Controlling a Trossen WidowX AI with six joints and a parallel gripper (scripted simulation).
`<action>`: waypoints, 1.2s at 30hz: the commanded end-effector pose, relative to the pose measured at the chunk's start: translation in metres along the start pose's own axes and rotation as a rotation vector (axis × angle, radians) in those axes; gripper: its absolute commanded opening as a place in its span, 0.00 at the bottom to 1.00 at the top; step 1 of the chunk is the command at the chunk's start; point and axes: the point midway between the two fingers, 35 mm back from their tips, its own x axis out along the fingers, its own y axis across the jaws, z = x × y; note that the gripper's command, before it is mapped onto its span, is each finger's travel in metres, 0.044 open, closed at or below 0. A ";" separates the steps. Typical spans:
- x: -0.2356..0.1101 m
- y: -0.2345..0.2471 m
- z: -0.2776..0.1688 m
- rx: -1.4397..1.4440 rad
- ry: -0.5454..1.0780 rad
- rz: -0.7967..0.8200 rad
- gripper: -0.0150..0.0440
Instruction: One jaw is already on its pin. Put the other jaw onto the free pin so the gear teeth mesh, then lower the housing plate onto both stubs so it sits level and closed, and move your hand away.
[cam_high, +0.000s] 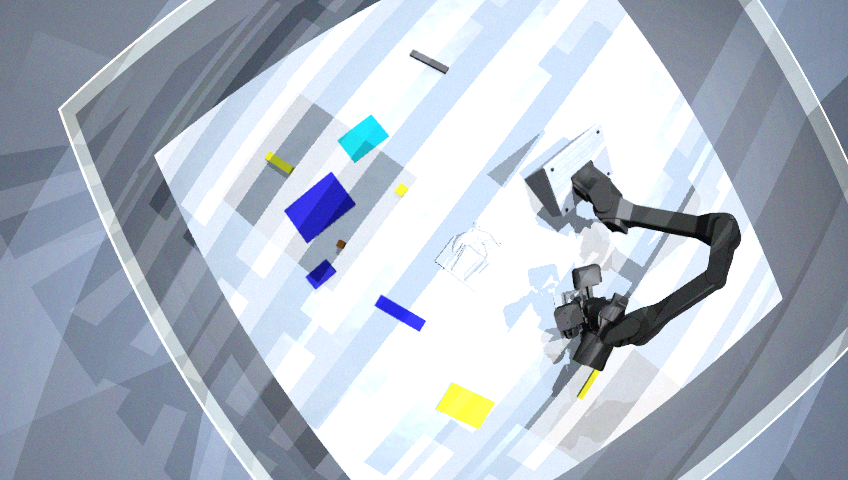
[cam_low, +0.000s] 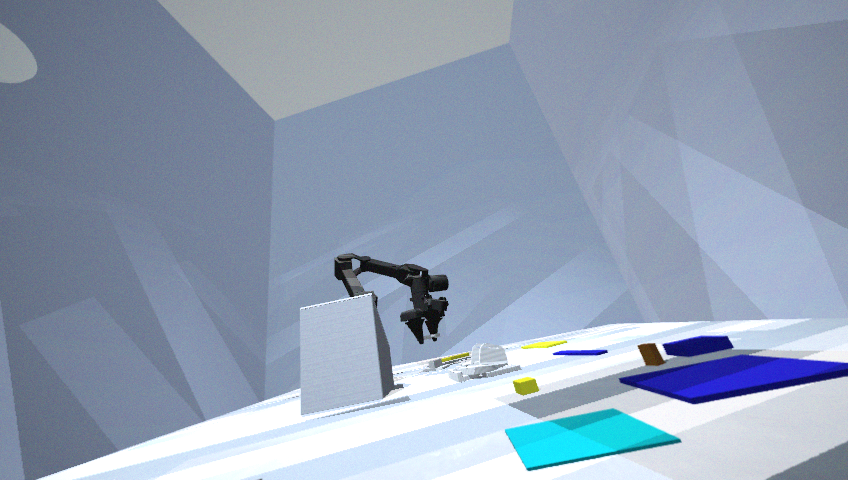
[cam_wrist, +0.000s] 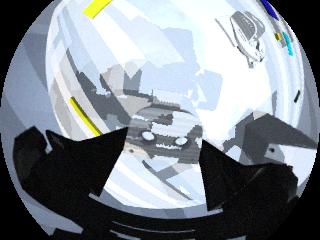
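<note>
My gripper (cam_high: 571, 297) (cam_low: 428, 340) (cam_wrist: 164, 136) is raised above the table, with its fingers against the two ends of a pale grey striped piece with two round features, which looks like the housing plate (cam_wrist: 165, 123). Only a sliver of it shows between the fingertips in the exterior view. The white jaw assembly (cam_high: 467, 255) (cam_low: 487, 356) (cam_wrist: 245, 35) stands on the table, to the left of my gripper in the top view. A rounded upright part shows on it. White on white hides its pins, stubs, gear teeth and how each jaw sits.
A large tilted white block (cam_high: 571, 166) (cam_low: 339, 356) stands by the arm's base. A yellow bar (cam_high: 587, 384) (cam_wrist: 84, 115) lies close to the gripper. A blue bar (cam_high: 399, 313), a yellow slab (cam_high: 465, 405) and a small yellow cube (cam_high: 401, 189) (cam_low: 525, 386) lie around the assembly.
</note>
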 end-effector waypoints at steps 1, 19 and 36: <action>-0.006 0.002 -0.001 -0.006 0.002 0.006 0.85; -0.002 -0.016 0.046 -0.138 -0.025 -0.031 0.85; -0.002 -0.046 0.093 -0.279 -0.030 -0.060 0.85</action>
